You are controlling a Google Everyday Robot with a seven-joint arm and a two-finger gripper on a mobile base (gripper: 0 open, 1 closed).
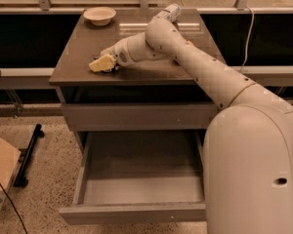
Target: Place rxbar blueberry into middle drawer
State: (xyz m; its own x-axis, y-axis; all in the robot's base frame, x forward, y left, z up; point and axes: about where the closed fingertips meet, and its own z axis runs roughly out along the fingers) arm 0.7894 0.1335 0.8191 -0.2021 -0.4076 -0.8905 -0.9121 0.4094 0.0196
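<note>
My gripper [102, 63] is low over the brown countertop [83, 43], near its front left part, with the arm reaching in from the right. The rxbar blueberry does not show clearly. Only a small dark sliver lies under the gripper's near edge, and I cannot tell what it is. The middle drawer [136, 212] is pulled out below the counter. Its pale grey floor is bare and its side walls are in view.
A pale bowl [99, 15] stands at the counter's back left. A clear bottle with a white label [169, 11] lies at the back, partly behind my arm. A flat closed front panel [136, 116] sits above the open drawer. A cardboard box [0, 172] and a black stand [28, 152] are on the floor at the left.
</note>
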